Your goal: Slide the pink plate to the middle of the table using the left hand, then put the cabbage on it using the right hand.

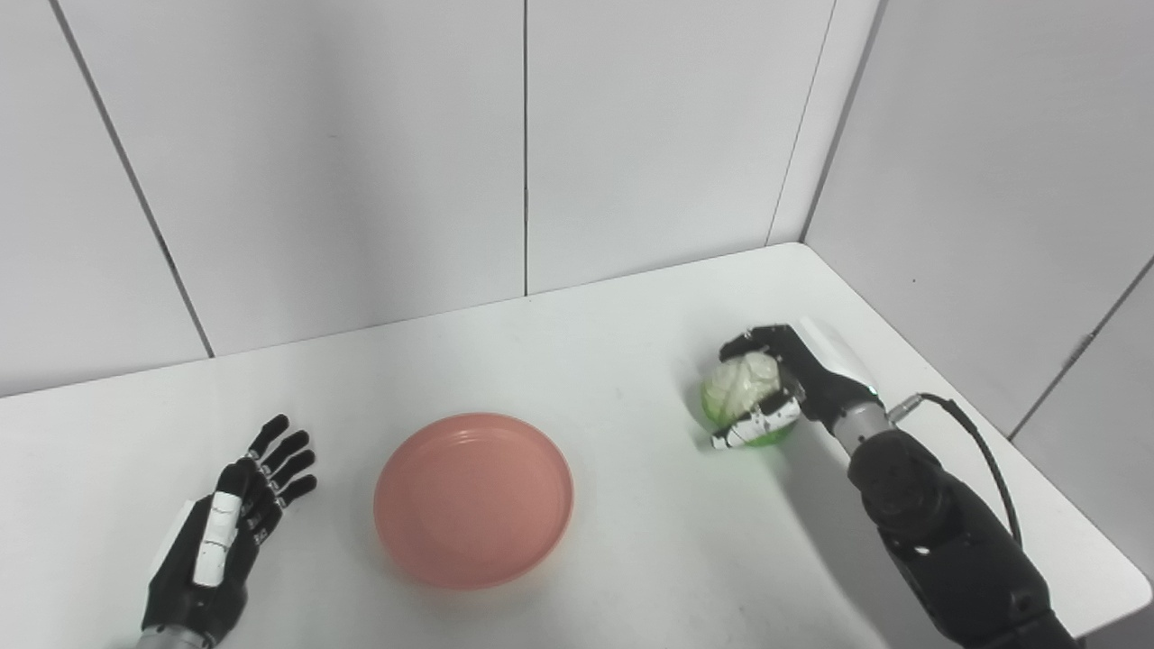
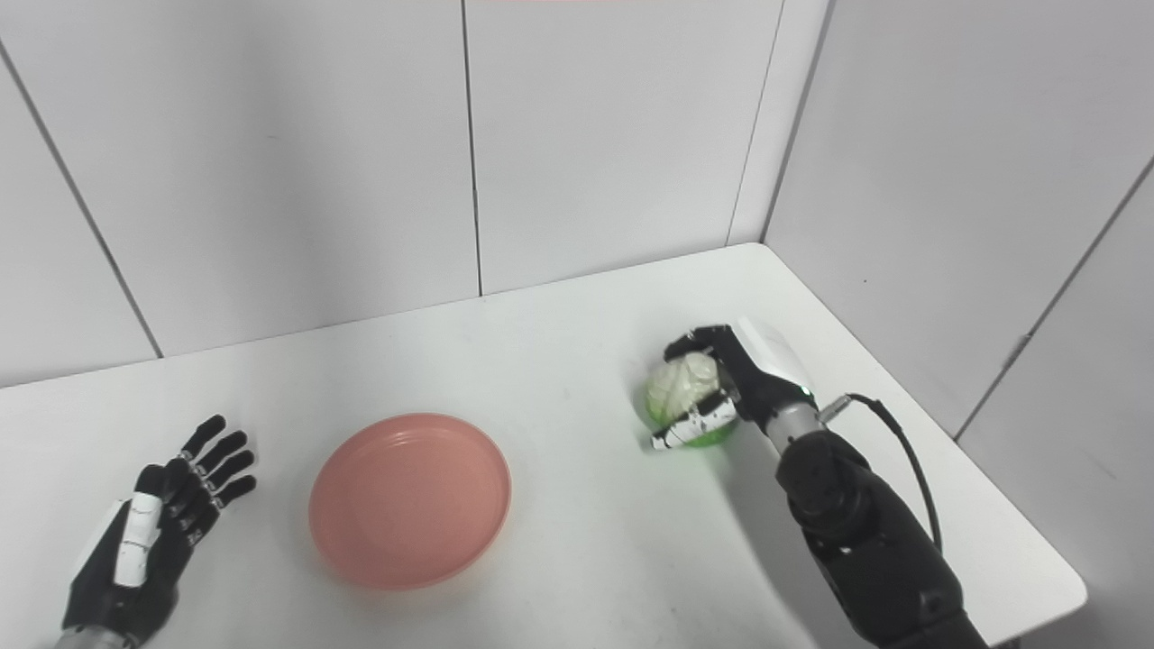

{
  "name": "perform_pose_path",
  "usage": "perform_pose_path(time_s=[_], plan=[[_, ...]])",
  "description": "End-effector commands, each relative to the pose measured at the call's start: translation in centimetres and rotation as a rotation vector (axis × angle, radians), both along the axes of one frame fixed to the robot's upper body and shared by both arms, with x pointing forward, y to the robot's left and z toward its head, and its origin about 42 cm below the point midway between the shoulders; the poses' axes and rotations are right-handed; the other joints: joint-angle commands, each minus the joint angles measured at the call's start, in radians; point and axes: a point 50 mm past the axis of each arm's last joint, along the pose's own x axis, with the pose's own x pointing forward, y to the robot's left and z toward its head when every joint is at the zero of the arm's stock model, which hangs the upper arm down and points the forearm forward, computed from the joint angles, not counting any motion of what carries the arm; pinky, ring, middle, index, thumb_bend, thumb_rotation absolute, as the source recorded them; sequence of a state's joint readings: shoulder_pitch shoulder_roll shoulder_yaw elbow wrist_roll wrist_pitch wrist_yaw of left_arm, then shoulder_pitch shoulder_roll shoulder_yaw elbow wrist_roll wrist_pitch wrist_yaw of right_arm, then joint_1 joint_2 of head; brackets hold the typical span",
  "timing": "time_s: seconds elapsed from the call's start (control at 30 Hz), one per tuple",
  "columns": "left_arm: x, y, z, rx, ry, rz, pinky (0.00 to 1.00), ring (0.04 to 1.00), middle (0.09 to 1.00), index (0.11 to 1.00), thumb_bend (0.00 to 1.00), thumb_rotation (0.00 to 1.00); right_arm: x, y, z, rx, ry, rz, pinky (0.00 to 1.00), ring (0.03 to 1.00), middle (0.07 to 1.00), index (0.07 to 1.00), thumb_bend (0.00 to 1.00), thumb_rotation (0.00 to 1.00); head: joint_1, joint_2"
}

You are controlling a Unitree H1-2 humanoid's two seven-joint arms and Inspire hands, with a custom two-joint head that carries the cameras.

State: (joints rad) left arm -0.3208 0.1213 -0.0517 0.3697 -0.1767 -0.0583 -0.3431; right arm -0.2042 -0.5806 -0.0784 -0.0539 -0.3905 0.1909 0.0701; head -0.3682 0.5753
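Note:
The pink plate point(image 1: 473, 498) lies empty near the middle of the white table point(image 1: 613, 361), toward its front. My left hand point(image 1: 230, 532) rests at the front left, open with its fingers spread, a short gap away from the plate's left rim. The cabbage point(image 1: 741, 386), pale on top and green below, sits on the table to the plate's right. My right hand point(image 1: 777, 383) is wrapped around it, fingers curled over the far side and thumb across the near side. The cabbage's base still looks close to the tabletop.
Grey wall panels point(image 1: 361, 162) stand behind the table and along its right side, meeting in the far right corner. The table's right edge point(image 1: 1019, 442) runs close beside my right forearm point(image 1: 947, 541), with a black cable point(image 1: 983, 451) looping off the wrist.

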Motion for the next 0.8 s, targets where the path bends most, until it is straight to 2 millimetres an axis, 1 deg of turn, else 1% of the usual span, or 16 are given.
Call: perform_pose_path(time_s=[0.0,0.07,0.17,0.23,0.33,0.37,0.4,0.5,0.53,0.57,0.6,0.63,0.67,0.73,0.77], plan=[[-1.9,1.0,-3.9,0.049,0.165,0.043,0.87,0.904,0.912,0.913,0.93,0.91,0.6,0.5,3.6,-0.028,-0.114,0.051,0.44,0.479,0.481,0.491,0.53,0.0,0.001,0.0],[-2.0,0.8,-3.8,0.051,0.161,0.039,0.87,0.904,0.912,0.912,0.93,0.92,0.7,1.1,4.3,-0.03,-0.138,0.083,0.45,0.482,0.483,0.49,0.53,0.0,0.009,-0.001],[-2.0,0.3,-3.9,0.054,0.159,0.033,0.87,0.906,0.912,0.909,0.93,0.92,0.9,2.6,5.5,-0.052,-0.171,0.148,0.43,0.458,0.475,0.496,0.53,0.0,0.031,-0.004],[-2.0,0.0,-3.9,0.06,0.156,0.028,0.87,0.907,0.913,0.911,0.93,0.93,1.0,3.2,6.1,-0.066,-0.175,0.16,0.41,0.453,0.471,0.503,0.53,0.0,0.045,-0.006],[-2.0,-0.8,-4.2,0.059,0.139,0.037,0.86,0.897,0.904,0.901,0.93,0.93,1.4,5.3,7.3,-0.066,-0.176,0.195,0.39,0.437,0.459,0.515,0.53,0.0,0.081,-0.009],[-2.0,-1.1,-4.2,0.06,0.135,0.039,0.87,0.897,0.902,0.899,0.93,0.94,1.5,5.9,7.6,-0.066,-0.176,0.207,0.39,0.432,0.456,0.515,0.53,0.0,0.085,-0.01],[-2.1,-1.5,-4.1,0.061,0.134,0.041,0.87,0.897,0.901,0.898,0.93,0.94,1.7,6.5,7.7,-0.066,-0.181,0.235,0.39,0.432,0.456,0.515,0.53,0.0,0.109,-0.011],[-2.2,-2.5,-3.8,0.065,0.13,0.032,0.9,0.9,0.904,0.903,0.91,0.97,2.5,8.2,7.9,-0.06,-0.185,0.31,0.4,0.434,0.458,0.513,0.52,0.0,0.14,-0.014],[-2.2,-2.6,-3.7,0.066,0.129,0.029,0.91,0.904,0.907,0.907,0.9,0.97,2.7,8.5,8.0,-0.063,-0.186,0.324,0.41,0.437,0.463,0.509,0.53,0.0,0.14,-0.014],[-2.2,-3.0,-3.7,0.064,0.127,0.03,0.91,0.905,0.909,0.908,0.89,0.98,2.9,9.2,7.9,-0.059,-0.181,0.341,0.41,0.438,0.464,0.508,0.53,0.0,0.167,-0.015],[-2.2,-3.3,-3.6,0.063,0.126,0.031,0.91,0.904,0.909,0.908,0.89,0.97,3.1,9.6,7.9,-0.056,-0.177,0.351,0.41,0.44,0.466,0.507,0.53,0.0,0.167,-0.015],[-2.2,-3.7,-3.5,0.062,0.126,0.029,0.92,0.903,0.909,0.907,0.89,0.97,3.4,10.3,7.9,-0.05,-0.165,0.373,0.41,0.441,0.467,0.506,0.53,0.0,0.199,-0.017],[-2.2,-4.1,-3.5,0.061,0.127,0.028,0.93,0.908,0.915,0.91,0.88,0.98,3.6,10.9,7.8,-0.043,-0.156,0.393,0.42,0.447,0.468,0.506,0.53,0.0,0.213,-0.018],[-2.2,-4.8,-3.4,0.062,0.129,0.027,0.94,0.91,0.918,0.911,0.87,0.98,4.0,11.5,7.6,-0.032,-0.146,0.425,0.43,0.451,0.468,0.506,0.53,0.0,0.256,-0.019],[-2.3,-5.1,-3.3,0.065,0.128,0.027,0.95,0.914,0.92,0.912,0.87,0.99,4.3,12.0,7.5,-0.026,-0.143,0.443,0.43,0.45,0.467,0.507,0.53,0.0,0.256,-0.019]])
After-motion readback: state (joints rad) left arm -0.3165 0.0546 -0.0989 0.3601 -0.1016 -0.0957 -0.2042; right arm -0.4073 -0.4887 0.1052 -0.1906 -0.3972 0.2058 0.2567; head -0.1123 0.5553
